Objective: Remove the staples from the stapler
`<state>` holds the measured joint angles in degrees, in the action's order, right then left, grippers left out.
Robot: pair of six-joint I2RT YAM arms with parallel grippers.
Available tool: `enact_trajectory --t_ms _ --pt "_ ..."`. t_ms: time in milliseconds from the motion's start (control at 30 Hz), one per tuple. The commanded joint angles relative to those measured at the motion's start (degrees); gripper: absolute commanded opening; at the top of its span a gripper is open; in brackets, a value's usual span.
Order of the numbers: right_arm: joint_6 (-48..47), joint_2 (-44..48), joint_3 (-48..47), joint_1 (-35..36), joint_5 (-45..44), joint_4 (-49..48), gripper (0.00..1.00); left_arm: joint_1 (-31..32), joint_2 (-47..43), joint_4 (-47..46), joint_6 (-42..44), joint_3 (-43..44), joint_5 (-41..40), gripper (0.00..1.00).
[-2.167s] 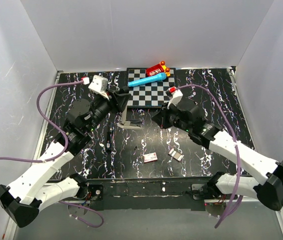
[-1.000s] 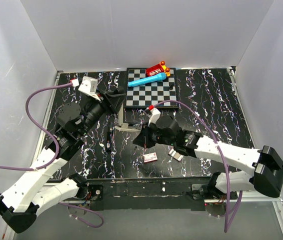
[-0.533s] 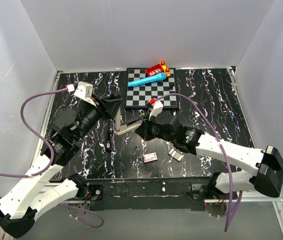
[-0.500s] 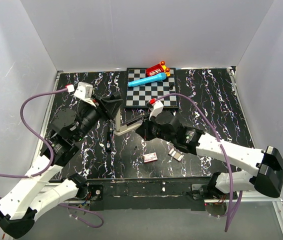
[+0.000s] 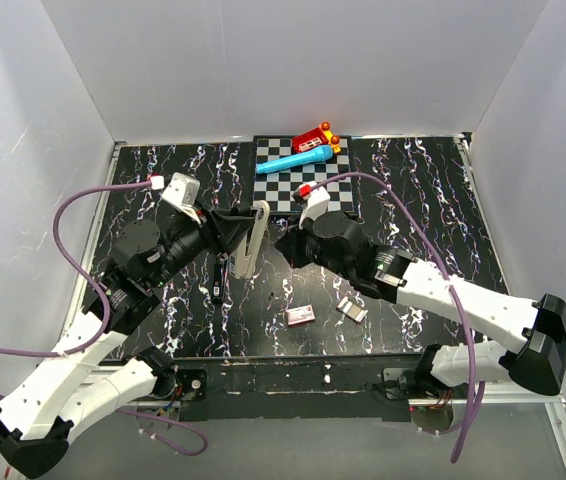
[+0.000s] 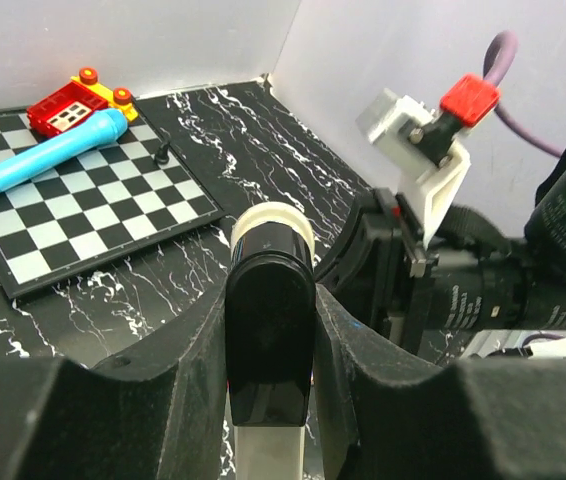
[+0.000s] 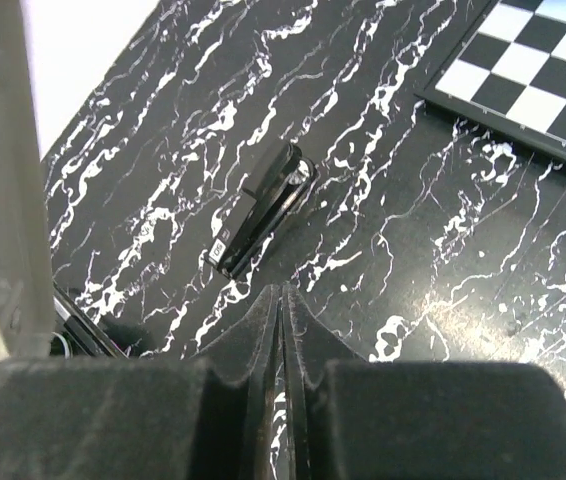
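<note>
My left gripper (image 5: 241, 238) is shut on the stapler (image 5: 256, 225), which stands steeply tilted above the table with its pale silvery part uppermost. In the left wrist view the stapler's black end (image 6: 268, 340) is pinched between both fingers (image 6: 358, 350). My right gripper (image 5: 281, 247) hovers just right of the stapler, its jaws almost together with nothing between them (image 7: 281, 300). A grey metal strip of the stapler (image 7: 3, 180) runs down the left edge of the right wrist view. A short silvery strip of staples (image 5: 351, 310) lies on the table at the front right.
A chessboard (image 5: 318, 185) at the back carries a blue toy microphone and a red toy (image 5: 313, 138). A small white-and-red box (image 5: 300, 315) lies near the staples. A small black thing (image 5: 220, 290) lies left of the stapler, also in the right wrist view (image 7: 263, 210).
The left gripper has tipped the stapler from lying flatter to standing steeply tilted and shifted slightly toward the front. The right gripper has moved left toward the stapler.
</note>
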<state>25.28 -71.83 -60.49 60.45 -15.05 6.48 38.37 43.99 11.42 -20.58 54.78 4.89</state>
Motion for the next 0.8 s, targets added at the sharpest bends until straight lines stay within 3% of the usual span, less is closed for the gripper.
enact_trajectory --t_ms 0,333,567,767 --pt "-2.6 1.96 -4.02 0.2 -1.83 0.11 0.11 -0.05 -0.83 -2.28 -0.6 0.24 1.97 0.0" --pt "-8.83 7.4 -7.1 0.11 -3.15 6.52 0.22 -0.05 -1.1 -2.28 0.1 0.5 6.27 0.0" --pt "-14.46 12.59 -8.06 -0.94 8.0 11.44 0.18 -0.05 -0.31 -3.42 1.68 2.17 19.26 0.0" --pt "-21.58 13.3 -13.07 -1.21 21.18 23.47 0.12 0.04 0.13 -5.88 4.23 1.99 33.15 0.0"
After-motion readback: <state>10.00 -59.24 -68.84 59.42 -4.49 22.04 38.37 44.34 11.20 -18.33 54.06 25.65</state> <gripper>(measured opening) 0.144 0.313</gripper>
